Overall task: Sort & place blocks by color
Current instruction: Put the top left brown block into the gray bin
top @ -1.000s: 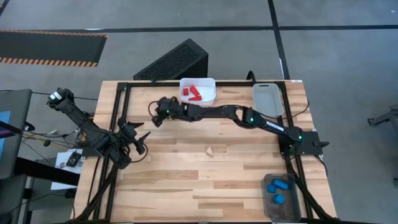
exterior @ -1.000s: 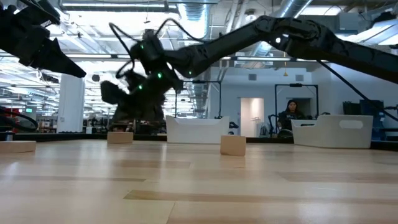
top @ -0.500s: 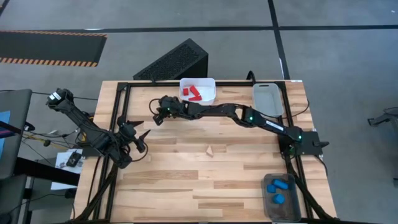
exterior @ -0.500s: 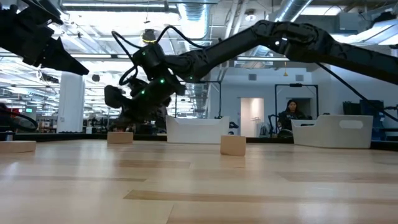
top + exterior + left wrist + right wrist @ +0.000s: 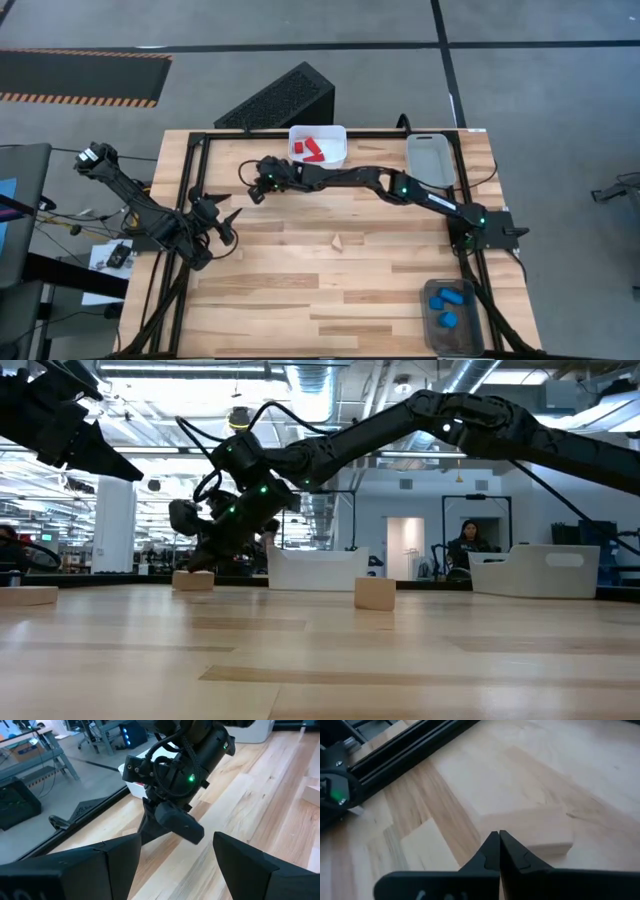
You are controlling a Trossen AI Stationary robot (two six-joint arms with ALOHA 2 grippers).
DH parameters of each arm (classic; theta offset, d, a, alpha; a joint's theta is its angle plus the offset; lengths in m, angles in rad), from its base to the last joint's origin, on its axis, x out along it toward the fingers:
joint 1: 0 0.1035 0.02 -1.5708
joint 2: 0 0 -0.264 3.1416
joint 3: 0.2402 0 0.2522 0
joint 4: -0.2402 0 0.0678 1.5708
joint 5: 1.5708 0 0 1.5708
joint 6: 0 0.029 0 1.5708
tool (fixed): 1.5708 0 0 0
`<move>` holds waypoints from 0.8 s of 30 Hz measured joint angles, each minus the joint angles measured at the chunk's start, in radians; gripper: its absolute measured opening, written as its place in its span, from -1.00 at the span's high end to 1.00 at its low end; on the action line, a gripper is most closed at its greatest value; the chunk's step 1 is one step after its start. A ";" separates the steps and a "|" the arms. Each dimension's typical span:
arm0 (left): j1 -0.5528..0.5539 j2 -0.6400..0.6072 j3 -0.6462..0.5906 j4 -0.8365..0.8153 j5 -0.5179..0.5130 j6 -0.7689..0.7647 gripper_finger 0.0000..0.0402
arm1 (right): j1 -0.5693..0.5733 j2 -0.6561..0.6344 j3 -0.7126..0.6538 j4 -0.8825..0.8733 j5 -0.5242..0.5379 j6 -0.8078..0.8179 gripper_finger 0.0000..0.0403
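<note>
Sorting looked well along: blue blocks (image 5: 446, 297) lay in the near-right bin (image 5: 432, 330). A wooden wedge (image 5: 339, 242) sat mid-table. The left gripper (image 5: 226, 224) waited open at the left edge. Farther back, the right gripper (image 5: 252, 189) hung with jaws closed and empty over a pale wood block (image 5: 530, 831); it probably needed reopening to grasp. Red blocks (image 5: 311, 149) lay in the far white bin (image 5: 341, 156).
</note>
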 joint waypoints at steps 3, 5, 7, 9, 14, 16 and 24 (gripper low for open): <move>0.000 0.000 0.000 0.000 0.021 -0.001 -0.20 | 0.007 -0.009 0.002 -0.094 -0.044 0.006 0.95; 0.000 0.000 0.000 0.000 0.040 -0.001 -0.20 | 0.029 -0.013 -0.004 -0.171 -0.030 -0.016 0.95; 0.000 0.000 0.000 0.000 0.061 -0.002 -0.20 | 0.054 -0.038 -0.003 -0.252 -0.046 -0.039 0.95; 0.000 0.000 0.000 0.000 0.087 -0.006 -0.20 | 0.090 -0.072 -0.003 -0.328 -0.040 -0.066 0.94; 0.000 0.001 0.000 0.001 0.129 -0.027 -0.20 | 0.169 -0.147 -0.003 -0.330 0.106 -0.167 0.89; 0.000 0.001 0.000 0.002 0.128 -0.037 -0.20 | 0.170 -0.155 -0.002 -0.227 0.222 -0.208 0.89; 0.000 0.001 0.000 0.043 0.069 -0.023 -0.20 | 0.034 -0.082 -0.003 -0.039 0.106 -0.051 0.98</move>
